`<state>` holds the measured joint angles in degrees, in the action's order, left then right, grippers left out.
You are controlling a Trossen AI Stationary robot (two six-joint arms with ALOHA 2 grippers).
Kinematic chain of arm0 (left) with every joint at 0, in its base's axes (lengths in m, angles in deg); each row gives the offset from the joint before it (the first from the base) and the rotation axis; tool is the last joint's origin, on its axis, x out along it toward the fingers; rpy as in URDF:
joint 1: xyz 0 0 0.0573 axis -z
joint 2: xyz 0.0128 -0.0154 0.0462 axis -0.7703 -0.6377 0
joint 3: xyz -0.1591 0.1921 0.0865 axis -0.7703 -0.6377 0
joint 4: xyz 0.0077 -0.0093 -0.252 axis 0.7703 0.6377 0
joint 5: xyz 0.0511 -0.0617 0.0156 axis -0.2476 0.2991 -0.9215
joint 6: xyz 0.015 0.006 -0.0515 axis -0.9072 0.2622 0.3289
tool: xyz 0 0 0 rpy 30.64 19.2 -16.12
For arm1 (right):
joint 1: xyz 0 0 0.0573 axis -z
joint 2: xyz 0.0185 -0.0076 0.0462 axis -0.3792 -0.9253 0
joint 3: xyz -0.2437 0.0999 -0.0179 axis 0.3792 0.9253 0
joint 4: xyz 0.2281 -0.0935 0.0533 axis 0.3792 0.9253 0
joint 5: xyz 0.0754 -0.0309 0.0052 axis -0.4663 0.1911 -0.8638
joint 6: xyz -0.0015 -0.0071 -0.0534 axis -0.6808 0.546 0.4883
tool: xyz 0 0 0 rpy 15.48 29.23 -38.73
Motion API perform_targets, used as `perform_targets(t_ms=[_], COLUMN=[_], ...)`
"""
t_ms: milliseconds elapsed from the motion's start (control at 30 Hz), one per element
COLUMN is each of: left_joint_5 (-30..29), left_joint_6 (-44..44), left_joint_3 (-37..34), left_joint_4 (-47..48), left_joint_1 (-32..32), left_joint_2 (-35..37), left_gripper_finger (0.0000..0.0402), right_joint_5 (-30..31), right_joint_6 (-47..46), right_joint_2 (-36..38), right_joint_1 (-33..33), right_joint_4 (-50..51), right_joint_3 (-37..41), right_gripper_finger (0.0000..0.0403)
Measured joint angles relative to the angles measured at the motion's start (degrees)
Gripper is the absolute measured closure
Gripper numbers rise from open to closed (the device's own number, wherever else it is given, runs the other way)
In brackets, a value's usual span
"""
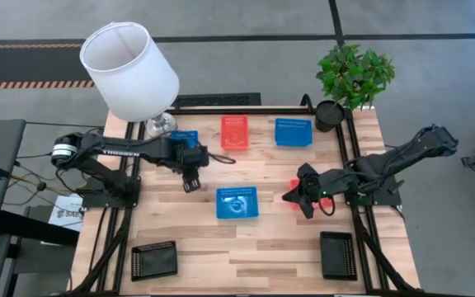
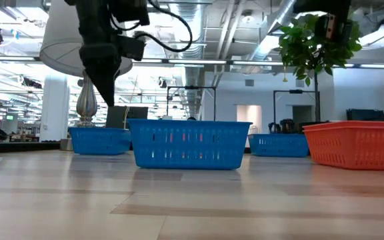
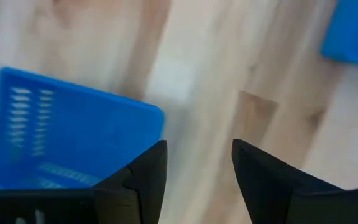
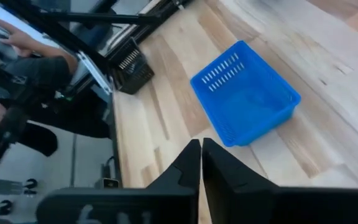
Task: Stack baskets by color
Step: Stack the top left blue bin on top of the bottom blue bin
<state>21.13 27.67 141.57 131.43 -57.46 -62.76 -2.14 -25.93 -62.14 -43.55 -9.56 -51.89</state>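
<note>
Two black perforated plastic baskets lie nearest on the pale wooden table [image 1: 246,247], one at the front left corner [image 1: 154,261] and one at the front right corner [image 1: 337,254], well apart from each other. Behind them, near the middle of the table, stands a blue rectangular plastic basket with mesh walls [image 1: 237,203], empty and flat on the wood. To its right is the right gripper [image 1: 292,196], high over the table, and a red-orange basket [image 2: 357,145] lies just beside and partly under it; only a small red part shows from above. Its two dark fingers [image 4: 194,163] stand almost pressed together with only a thin gap, and they do not touch that basket. To the left and a little farther back hangs the left gripper [image 1: 191,183], above the table, with its fingers [image 3: 148,171] spread apart and nothing between them. Just behind this gripper a second blue basket [image 1: 182,137] is partly hidden by the arm. At the back of the table a second red-orange mesh basket [image 1: 235,132] and a third blue basket [image 1: 293,132] stand side by side, near but not touching. Farthest are the white lampshade [image 1: 129,68] at the back left and the green plant in a black pot [image 1: 349,81] at the back right.
</note>
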Motion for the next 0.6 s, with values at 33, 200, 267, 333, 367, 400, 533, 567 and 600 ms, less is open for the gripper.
perform_targets(t_ms=[33,200,267,333,367,400,533,567,600], left_joint_5=[0.2,1.9,4.7,6.8,7.4,7.2,7.3,7.2,6.8], left_joint_6=[-1.8,-12.8,-18.0,-22.8,-24.6,-26.1,-28.7,-29.2,-29.6], left_joint_3=[0.0,0.0,0.0,0.1,0.0,0.0,0.0,0.0,0.0], left_joint_4=[-0.3,0.4,0.9,0.7,0.7,0.8,0.0,0.0,-0.3], left_joint_1=[-1.4,-8.3,-10.7,-12.2,-12.8,-13.2,-13.3,-13.3,-13.2], left_joint_2=[0.0,-0.4,-0.9,-1.9,-2.6,-3.4,-6.9,-8.0,-9.0], left_gripper_finger=[0.0233,0.0233,0.0233,0.0233,0.0233,0.0233,0.0233,0.0233,0.0233], right_joint_5=[0.0,-0.1,-0.1,-0.1,-0.1,-0.1,-0.1,0.1,0.6], right_joint_6=[0.1,0.2,0.2,0.2,0.2,0.2,0.1,0.1,0.1], right_joint_2=[0.0,0.1,0.1,0.1,0.1,0.1,0.1,0.1,0.1], right_joint_1=[-0.2,-1.3,-2.0,-2.7,-3.1,-3.6,-5.3,-5.7,-6.1], right_joint_4=[0.4,0.4,0.2,0.3,0.3,0.2,0.1,0.0,0.1], right_joint_3=[0.1,0.0,0.0,0.0,0.0,0.0,0.0,0.0,0.0], right_gripper_finger=[0.0355,0.0320,0.0306,0.0293,0.0287,0.0282,0.0263,0.0260,0.0257])
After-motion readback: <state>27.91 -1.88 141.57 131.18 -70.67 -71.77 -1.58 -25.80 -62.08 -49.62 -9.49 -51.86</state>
